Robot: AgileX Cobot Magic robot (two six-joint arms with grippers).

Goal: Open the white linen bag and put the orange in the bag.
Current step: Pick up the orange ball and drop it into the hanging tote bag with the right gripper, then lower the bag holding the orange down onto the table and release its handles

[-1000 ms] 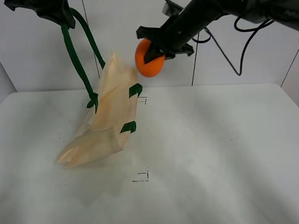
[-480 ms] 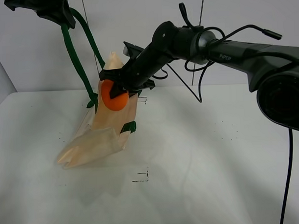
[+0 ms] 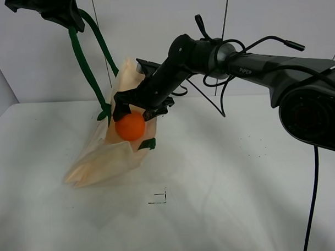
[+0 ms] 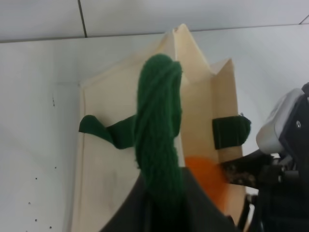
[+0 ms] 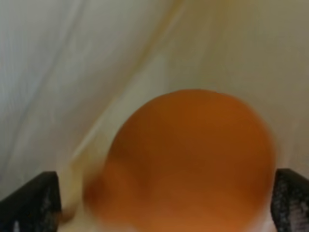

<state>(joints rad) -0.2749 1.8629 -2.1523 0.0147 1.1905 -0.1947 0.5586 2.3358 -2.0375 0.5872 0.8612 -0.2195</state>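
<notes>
The white linen bag [image 3: 116, 155] hangs tilted from its dark green strap handle [image 3: 85, 68], its lower end resting on the table. My left gripper [image 3: 69, 20] is shut on that strap high at the back left; the left wrist view shows the strap [image 4: 157, 121] and the open bag mouth [image 4: 101, 183]. The orange [image 3: 129, 127] is just below my right gripper [image 3: 136, 109], at the bag's mouth, against the cloth. The right wrist view shows the blurred orange [image 5: 188, 159] between the spread fingers [image 5: 34, 205], with the bag cloth [image 5: 217, 48] behind. The orange also shows in the left wrist view [image 4: 205, 176].
The white table [image 3: 241, 183] carries small black corner marks [image 3: 159, 198]. My right arm [image 3: 253, 56] reaches across from the right, with cables [image 3: 221, 96] hanging behind it. A green tab [image 3: 147, 143] sits on the bag's side. A grey wall stands behind.
My right gripper carried the orange left and down to the bag's mouth. The orange has since dropped below the fingers. The left gripper and strap have not moved.
</notes>
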